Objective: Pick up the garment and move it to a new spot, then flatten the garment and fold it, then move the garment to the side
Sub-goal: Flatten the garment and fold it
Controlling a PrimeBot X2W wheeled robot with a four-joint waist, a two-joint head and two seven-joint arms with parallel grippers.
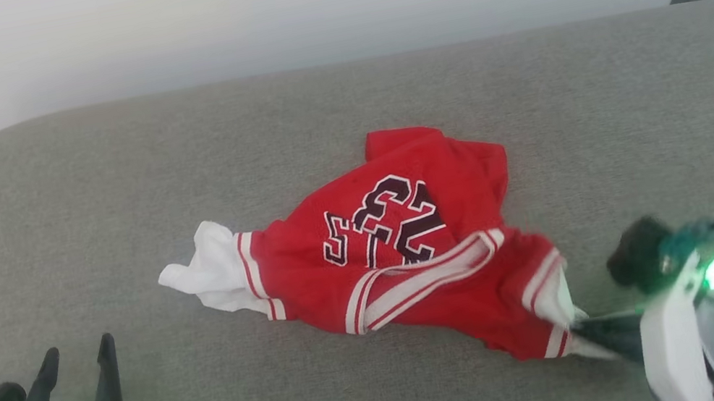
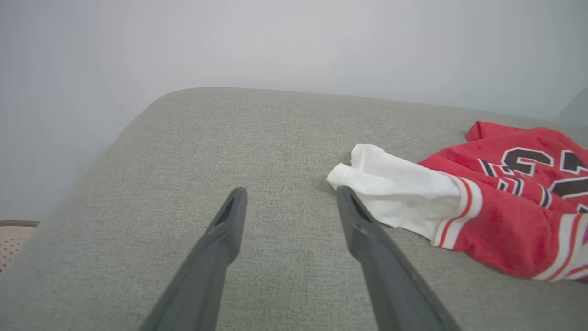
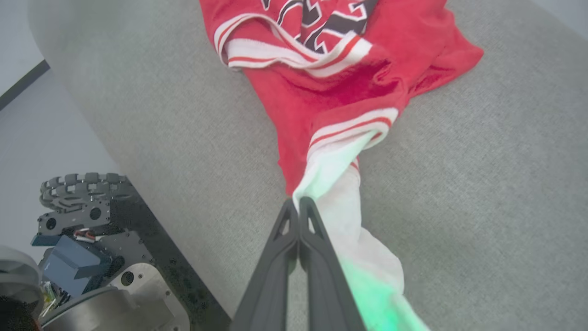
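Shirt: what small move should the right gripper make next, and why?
Probably open and let go. The right gripper is shut on the shirt at its white sleeve, while the shirt lies crumpled on the cushion and the left gripper stands open.

Left gripper (image 2: 290,191): is standing wide open, with nothing lying between its two dark fingers (image 2: 220,239).
Grey cushion (image 2: 229,138): is spreading beneath and beyond both fingers, its rounded edge curving ahead of the tips.
Garment (image 2: 505,220): is lying crumpled on the cushion, off to the side of the finger on the view's right.
White sleeve (image 2: 399,193): is reaching toward that fingertip; the finger is crossing in front of the sleeve's near edge, contact not determinable.
Striped trim (image 2: 459,207): is bordering the sleeve on the side away from the fingers.
Lettering (image 2: 528,161): is showing dark with white outlines, farther out from the fingers.
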